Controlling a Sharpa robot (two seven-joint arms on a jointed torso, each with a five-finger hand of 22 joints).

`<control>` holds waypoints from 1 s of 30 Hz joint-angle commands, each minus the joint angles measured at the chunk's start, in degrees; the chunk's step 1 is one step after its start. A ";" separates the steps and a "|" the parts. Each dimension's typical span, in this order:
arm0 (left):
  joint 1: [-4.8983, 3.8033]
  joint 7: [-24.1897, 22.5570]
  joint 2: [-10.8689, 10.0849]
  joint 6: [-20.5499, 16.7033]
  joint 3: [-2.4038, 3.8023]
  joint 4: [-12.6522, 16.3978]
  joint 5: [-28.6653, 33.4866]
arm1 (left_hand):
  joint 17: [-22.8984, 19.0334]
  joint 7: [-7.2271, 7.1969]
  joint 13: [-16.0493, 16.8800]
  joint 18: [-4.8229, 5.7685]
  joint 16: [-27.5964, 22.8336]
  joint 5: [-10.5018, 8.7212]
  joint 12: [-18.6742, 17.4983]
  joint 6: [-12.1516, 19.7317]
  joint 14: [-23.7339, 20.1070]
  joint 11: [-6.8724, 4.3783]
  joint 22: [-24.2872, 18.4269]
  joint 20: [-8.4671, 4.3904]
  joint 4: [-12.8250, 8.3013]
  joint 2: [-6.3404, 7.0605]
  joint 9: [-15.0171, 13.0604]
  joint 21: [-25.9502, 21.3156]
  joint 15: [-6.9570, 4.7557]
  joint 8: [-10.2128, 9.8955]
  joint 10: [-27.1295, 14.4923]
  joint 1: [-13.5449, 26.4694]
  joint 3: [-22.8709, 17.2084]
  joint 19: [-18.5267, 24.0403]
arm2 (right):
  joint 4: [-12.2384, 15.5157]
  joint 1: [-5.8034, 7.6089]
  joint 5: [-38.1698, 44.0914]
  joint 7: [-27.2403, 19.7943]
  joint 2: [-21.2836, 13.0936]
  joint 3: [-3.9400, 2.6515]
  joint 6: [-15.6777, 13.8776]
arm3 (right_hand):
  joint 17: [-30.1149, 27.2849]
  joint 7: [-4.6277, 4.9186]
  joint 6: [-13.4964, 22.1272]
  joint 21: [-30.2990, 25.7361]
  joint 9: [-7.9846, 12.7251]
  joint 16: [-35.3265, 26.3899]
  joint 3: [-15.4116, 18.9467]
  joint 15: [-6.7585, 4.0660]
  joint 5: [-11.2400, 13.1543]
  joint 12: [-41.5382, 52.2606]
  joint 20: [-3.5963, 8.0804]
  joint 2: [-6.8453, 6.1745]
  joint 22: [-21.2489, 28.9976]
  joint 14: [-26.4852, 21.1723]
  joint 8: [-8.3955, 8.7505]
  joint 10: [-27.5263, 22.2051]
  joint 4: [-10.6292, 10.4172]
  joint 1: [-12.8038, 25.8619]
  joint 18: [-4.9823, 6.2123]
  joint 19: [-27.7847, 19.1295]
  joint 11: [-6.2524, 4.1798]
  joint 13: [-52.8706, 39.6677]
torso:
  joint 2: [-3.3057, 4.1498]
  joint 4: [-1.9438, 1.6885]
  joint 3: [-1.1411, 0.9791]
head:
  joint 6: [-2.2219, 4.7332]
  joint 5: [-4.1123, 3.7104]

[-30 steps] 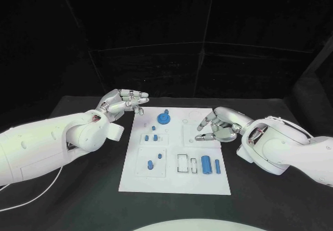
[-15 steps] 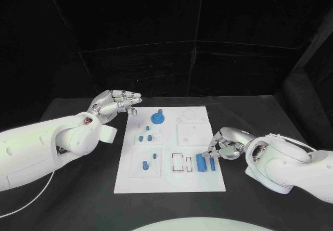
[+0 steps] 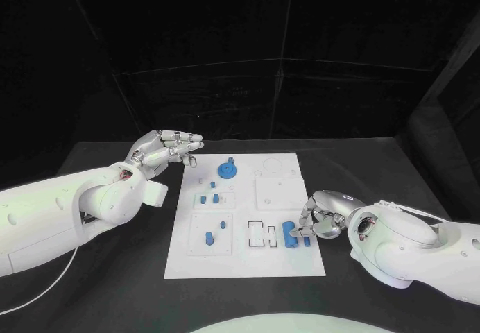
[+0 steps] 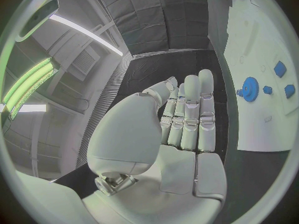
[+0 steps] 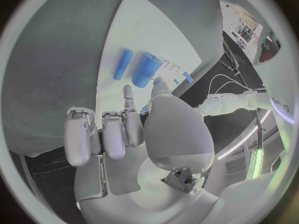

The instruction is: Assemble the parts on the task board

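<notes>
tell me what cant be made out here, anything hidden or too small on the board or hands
- Head view: whether the right hand touches the thick blue cylinder; its fingers overlap the thin blue cylinder beside it.
- Right wrist view: both cylinders lie clear, but fingertip contact stays unclear.
- Head view: small blue parts on the task board are too small to identify.
- Left hand: empty, beside the board.

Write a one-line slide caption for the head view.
Right hand reaches the blue cylinders on the white task board; left hand hovers open.

Beside the right hand (image 3: 322,216), two blue cylinders (image 3: 289,234) are crowding its fingertips. Beyond the raised left hand (image 3: 165,148), bare black table (image 3: 120,156) is lying open; the blue gear (image 3: 229,169) is standing near its fingers.
</notes>
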State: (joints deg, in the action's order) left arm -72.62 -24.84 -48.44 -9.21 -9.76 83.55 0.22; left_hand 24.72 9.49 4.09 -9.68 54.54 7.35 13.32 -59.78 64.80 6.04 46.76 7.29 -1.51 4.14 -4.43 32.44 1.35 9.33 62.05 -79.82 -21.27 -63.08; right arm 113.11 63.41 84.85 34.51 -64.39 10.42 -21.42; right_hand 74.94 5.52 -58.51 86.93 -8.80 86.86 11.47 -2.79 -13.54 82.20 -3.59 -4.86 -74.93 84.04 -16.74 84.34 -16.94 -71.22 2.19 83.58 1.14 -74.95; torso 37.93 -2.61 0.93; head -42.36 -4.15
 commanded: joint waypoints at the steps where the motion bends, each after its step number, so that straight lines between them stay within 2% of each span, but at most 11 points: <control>1: -0.08 -0.81 -0.01 0.11 0.03 0.06 0.13 | -0.09 -0.06 -0.10 -0.83 0.42 0.30 0.33 -0.43 -0.43 -0.13 -0.08 0.03 0.14 -0.12 -0.04 -0.39 0.08 0.36 0.34 0.40 0.37 0.57 | 0.09 -0.38 1.78 0.48 0.47 0.03 0.10 | 8.07 -0.05 0.55 0.39 -0.21 0.39 -0.24 -0.03 -1.01 0.07 -0.07 -0.19 -8.71 4.57 -0.40 1.72 0.19 0.23 -0.67 2.12 -0.21 -6.38 | 0.02 -0.03 0.04 | -0.11 0.00; 7: -0.08 -0.69 -0.01 0.21 0.03 0.03 0.13 | -0.09 -0.06 -0.10 -0.83 0.42 0.30 0.33 -0.43 -0.43 -0.13 -0.08 0.03 0.14 -0.12 -0.04 -0.39 0.08 0.36 0.34 0.40 0.37 0.57 | -0.56 -0.87 1.82 0.30 1.60 0.03 0.21 | 8.24 -0.05 0.64 0.41 -0.34 0.46 -0.34 -0.02 -1.51 0.08 -0.07 -0.32 -8.77 4.60 -0.58 1.71 0.20 0.14 -0.69 2.14 -0.21 -6.47 | 0.02 0.04 0.03 | -0.11 -0.01; 14: -0.08 -0.64 0.00 0.38 0.03 0.12 0.13 | -0.11 -0.07 -0.12 -0.83 0.43 0.31 0.32 -0.42 -0.44 -0.14 -0.09 0.02 0.13 -0.10 -0.03 -0.40 0.07 0.36 0.34 0.39 0.38 0.58 | -2.23 -1.52 1.61 0.76 3.26 0.03 1.12 | 8.21 -0.04 0.74 0.43 -0.40 0.44 -0.36 -0.02 -1.65 -0.15 -0.07 -0.48 -8.80 4.59 -0.64 1.59 0.22 0.07 -0.69 2.15 -0.20 -6.26 | 0.00 0.00 0.07 | -0.05 0.04; 17: -0.08 -0.62 0.01 0.50 0.03 0.15 0.13 | -0.11 -0.06 -0.12 -0.83 0.43 0.31 0.31 -0.41 -0.44 -0.15 -0.09 0.01 0.12 -0.09 -0.03 -0.40 0.06 0.35 0.34 0.38 0.38 0.58 | -2.99 -1.70 1.66 1.14 4.02 0.02 1.36 | 8.20 -0.03 0.80 0.42 -0.46 0.44 -0.47 -0.01 -1.82 -0.25 -0.08 -0.40 -8.78 4.58 -0.71 1.53 0.23 -0.04 -0.69 2.13 -0.19 -6.20 | -0.01 -0.08 0.03 | -0.05 0.08; 26: -0.08 -0.56 0.05 0.62 0.02 0.24 0.13 | -0.14 -0.03 -0.16 -0.85 0.47 0.32 0.27 -0.36 -0.42 -0.14 -0.09 -0.02 0.07 -0.07 0.00 -0.40 0.03 0.32 0.28 0.31 0.38 0.57 | -4.44 -2.41 1.93 2.77 6.09 0.02 2.02 | 8.33 -0.07 0.95 0.42 -1.01 0.46 -1.22 -0.01 -3.01 -0.44 -0.10 1.10 -8.82 4.58 -1.46 1.46 0.55 -1.74 -0.68 2.09 -0.23 -6.37 | 0.04 -0.11 0.02 | 0.07 0.22; 30: -0.08 -0.57 0.07 0.65 0.02 0.24 0.13 | -0.14 -0.03 -0.16 -0.85 0.47 0.32 0.27 -0.36 -0.42 -0.14 -0.09 -0.02 0.07 -0.07 0.00 -0.40 0.03 0.32 0.28 0.31 0.38 0.57 | -4.35 -2.53 2.38 3.06 6.20 0.02 0.58 | 8.49 -0.29 0.36 0.46 -1.44 0.51 -1.73 -0.14 -4.79 -0.44 -0.03 2.51 -8.93 4.60 -2.14 1.53 0.90 -3.30 -0.70 2.14 -0.41 -6.57 | -0.01 -0.05 0.04 | 0.06 0.27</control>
State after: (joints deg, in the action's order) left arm -72.62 -24.82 -48.41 -9.14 -9.78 83.65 0.22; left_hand 24.67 9.50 3.98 -9.67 54.76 7.35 13.32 -59.77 64.80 6.04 46.72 7.48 -1.34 4.15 -4.41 32.18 1.35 9.33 62.04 -79.83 -21.11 -62.89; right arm 108.81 61.29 86.99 36.44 -58.31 10.09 -21.07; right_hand 74.92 5.35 -57.95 87.16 -10.16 87.08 10.13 -2.78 -17.93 82.00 -3.59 -2.55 -74.92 84.04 -18.65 84.12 -15.96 -73.62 2.20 83.58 0.91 -74.93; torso 37.94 -2.70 0.98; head -42.28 -3.91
